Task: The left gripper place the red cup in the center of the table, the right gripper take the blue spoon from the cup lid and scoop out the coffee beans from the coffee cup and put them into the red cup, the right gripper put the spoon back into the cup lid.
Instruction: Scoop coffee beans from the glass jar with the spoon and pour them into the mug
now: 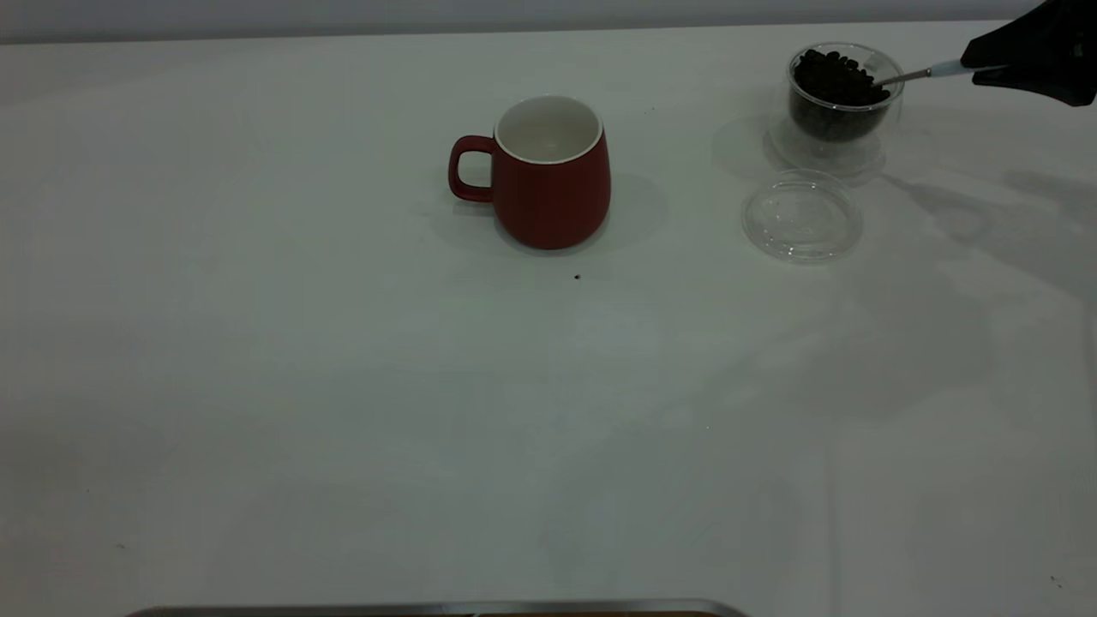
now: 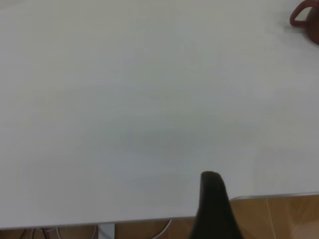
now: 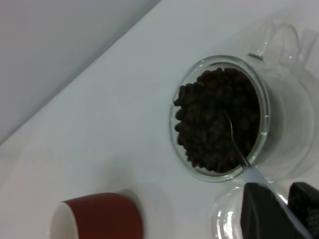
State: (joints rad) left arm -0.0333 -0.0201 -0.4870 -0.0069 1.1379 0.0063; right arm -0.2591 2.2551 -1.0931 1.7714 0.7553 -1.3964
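Blue spoon (image 1: 917, 74) clenched by the right gripper (image 1: 986, 68), its bowl dipped into the coffee beans (image 1: 836, 81).

Coffee cup (image 1: 844, 107) stands on the plain white table (image 1: 343, 386); the cup lid (image 1: 802, 215) lies just beside it, the red cup (image 1: 548, 171) well apart (upright). Left gripper (image 2: 212, 209): grip state cannot be told.

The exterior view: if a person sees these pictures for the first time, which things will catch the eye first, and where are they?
The red cup stands out first, upright and empty near the middle of the white table, its handle toward the left arm's side. At the far right, the right gripper holds the blue spoon, whose bowl dips into the coffee beans that fill the clear coffee cup. The cup lid lies bare just in front of it.
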